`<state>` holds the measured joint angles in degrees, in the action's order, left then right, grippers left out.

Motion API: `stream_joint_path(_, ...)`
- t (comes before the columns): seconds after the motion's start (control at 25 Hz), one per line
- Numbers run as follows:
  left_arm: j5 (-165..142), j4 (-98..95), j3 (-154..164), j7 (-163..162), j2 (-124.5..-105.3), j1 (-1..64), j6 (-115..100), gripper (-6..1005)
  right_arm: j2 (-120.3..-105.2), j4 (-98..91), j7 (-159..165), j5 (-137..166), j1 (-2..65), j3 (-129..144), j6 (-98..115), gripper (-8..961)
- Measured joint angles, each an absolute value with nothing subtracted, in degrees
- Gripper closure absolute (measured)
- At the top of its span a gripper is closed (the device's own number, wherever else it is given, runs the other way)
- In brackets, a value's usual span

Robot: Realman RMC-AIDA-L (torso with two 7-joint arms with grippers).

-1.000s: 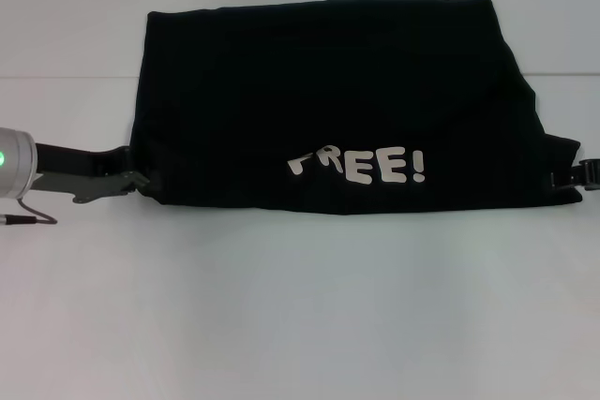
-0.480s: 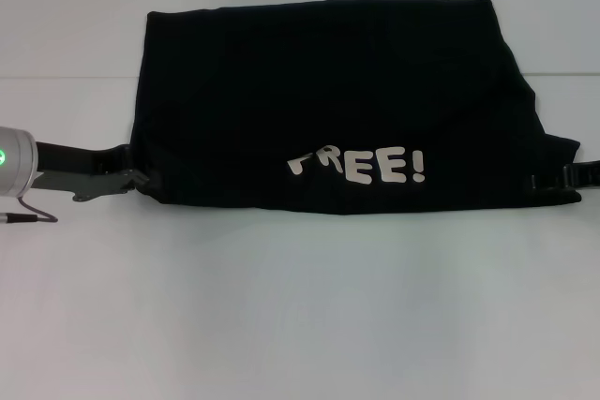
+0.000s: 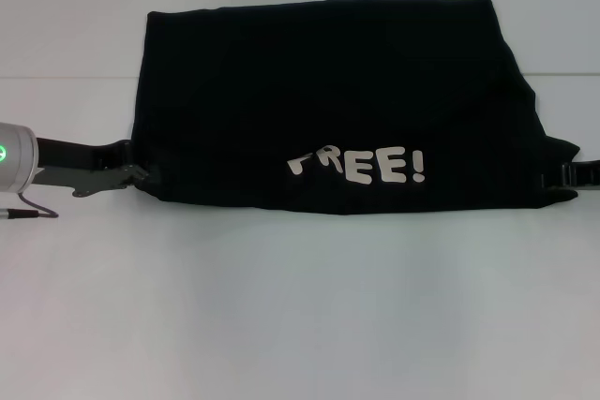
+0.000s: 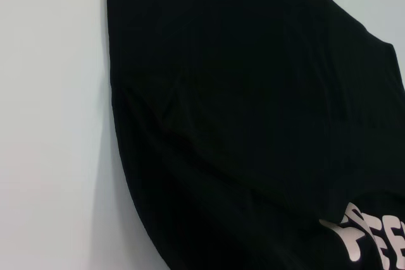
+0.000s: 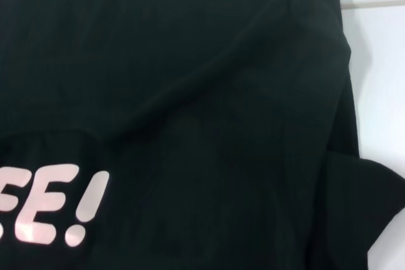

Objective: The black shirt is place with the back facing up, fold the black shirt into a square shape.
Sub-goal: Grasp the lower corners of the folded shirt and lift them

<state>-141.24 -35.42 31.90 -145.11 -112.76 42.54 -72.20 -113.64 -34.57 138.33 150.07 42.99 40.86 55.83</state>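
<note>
The black shirt (image 3: 328, 91) lies folded into a wide band across the white table (image 3: 300, 306). White "FREE!" lettering (image 3: 358, 166) faces up near its front edge. My left gripper (image 3: 139, 175) is low at the shirt's front left corner, touching the fabric edge. My right gripper (image 3: 567, 175) is at the front right corner, mostly out of the picture. The left wrist view is filled with the black shirt (image 4: 253, 93) and part of the lettering (image 4: 373, 238). In the right wrist view the black shirt (image 5: 190, 61) shows diagonal creases and the lettering (image 5: 50, 203).
A thin cable (image 3: 28, 211) trails from the left arm onto the table. A seam line (image 3: 66, 76) runs across the white surface behind the shirt. Bare white tabletop lies in front of the shirt.
The left gripper has stayed almost still at the shirt's left corner. The right gripper pushed in towards the right corner, then began to close. The shirt has barely moved.
</note>
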Motion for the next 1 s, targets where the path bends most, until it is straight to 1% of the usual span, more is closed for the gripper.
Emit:
stream_joint_path(0.08,-141.24,-35.42,31.90,-145.11,-112.76,42.54,-72.17,935,-113.62,-34.67,138.34,150.01,43.08,40.44,55.90,459)
stream_joint_path(0.2,-141.23,-35.42,31.90,-145.11,-112.76,42.54,-72.17,933,-113.56,-34.61,138.34,150.00,43.37,40.23,56.09,702)
stream_joint_path(0.32,-141.23,-35.42,31.90,-145.11,-112.76,42.54,-72.47,932,-113.41,-34.68,138.34,150.00,43.43,40.21,56.59,758)
stream_joint_path(0.48,-141.25,-35.42,32.01,-144.98,-112.71,42.53,-73.61,930,-112.78,-35.00,138.40,149.98,43.28,40.00,57.96,833)
stream_joint_path(0.64,-142.55,-35.90,32.43,-144.72,-112.09,43.24,-77.25,929,-112.14,-36.76,138.43,149.98,43.02,38.99,61.67,908)
stream_joint_path(0.8,-145.17,-37.63,32.19,-145.17,-111.49,43.69,-79.13,927,-111.67,-40.42,138.65,149.98,42.37,36.84,66.16,906)
stream_joint_path(1.0,-146.66,-38.19,31.78,-145.48,-111.31,43.49,-78.38,925,-111.20,-41.69,139.59,150.07,42.04,36.18,67.92,904)
